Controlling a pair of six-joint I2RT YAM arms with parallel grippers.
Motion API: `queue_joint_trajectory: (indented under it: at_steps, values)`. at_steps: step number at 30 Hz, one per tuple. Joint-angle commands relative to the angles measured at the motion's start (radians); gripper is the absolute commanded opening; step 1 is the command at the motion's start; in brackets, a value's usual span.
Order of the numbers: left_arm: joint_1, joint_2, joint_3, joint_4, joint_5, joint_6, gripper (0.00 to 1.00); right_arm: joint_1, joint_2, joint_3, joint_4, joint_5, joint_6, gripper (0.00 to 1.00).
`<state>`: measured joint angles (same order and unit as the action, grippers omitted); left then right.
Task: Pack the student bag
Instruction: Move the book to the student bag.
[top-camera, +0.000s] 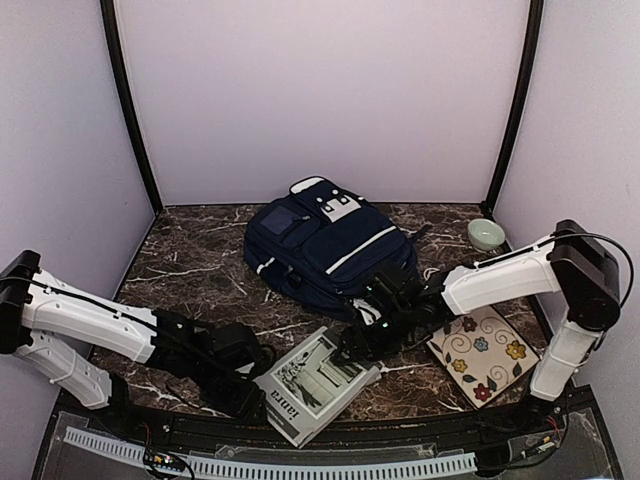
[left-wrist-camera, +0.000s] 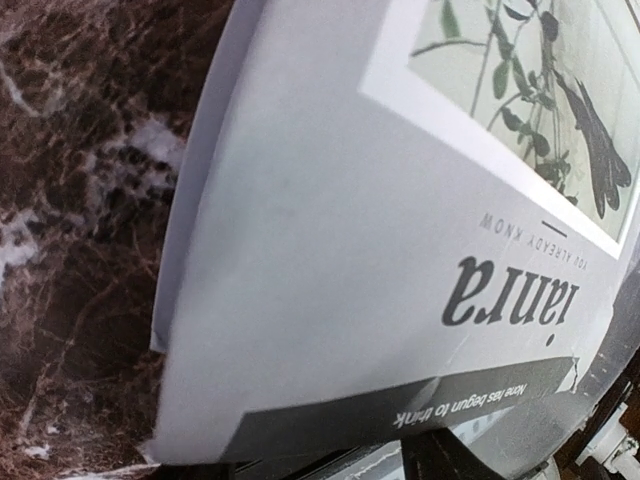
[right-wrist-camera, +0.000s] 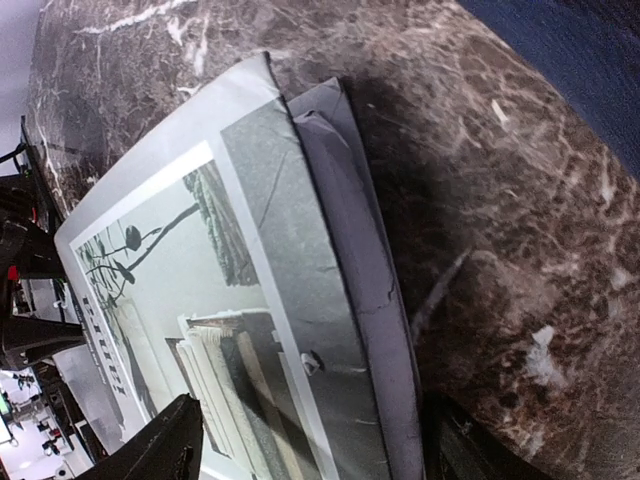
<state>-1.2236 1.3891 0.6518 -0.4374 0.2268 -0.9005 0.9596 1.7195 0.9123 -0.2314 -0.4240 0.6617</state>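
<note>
From above, the student bag lies at the back middle of the marble worktop, with a magazine in front between the left gripper and right gripper. Left wrist: the cover fills the view, and I cannot tell that gripper's opening. Right wrist: the fingers stand wide, straddling the magazine's edge

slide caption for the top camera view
The left gripper and right gripper at opposite sides of a grey magazine, navy student bag behind it on the marble table.
</note>
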Motion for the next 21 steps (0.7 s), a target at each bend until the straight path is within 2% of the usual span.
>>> queue_joint_trajectory:
  at_steps: [1,6,10,15,21]
  values:
    - [0.024,0.033,-0.071,0.121,-0.024,0.018,0.60,0.047,0.035,-0.001,0.187,-0.228,0.021,0.70]
    - [0.036,0.017,-0.088,0.124,-0.081,0.032,0.59,0.059,-0.066,-0.005,0.330,-0.364,0.091,0.53]
    - [0.036,-0.016,-0.080,0.141,-0.165,0.059,0.59,0.062,-0.153,0.026,0.338,-0.377,0.102,0.51]
    - [0.068,0.024,0.013,0.162,-0.266,0.178,0.60,0.056,-0.187,0.120,0.139,-0.281,-0.002,0.53]
    - [0.187,0.124,0.125,0.164,-0.286,0.307,0.60,-0.019,-0.215,0.162,-0.060,-0.130,-0.041,0.55]
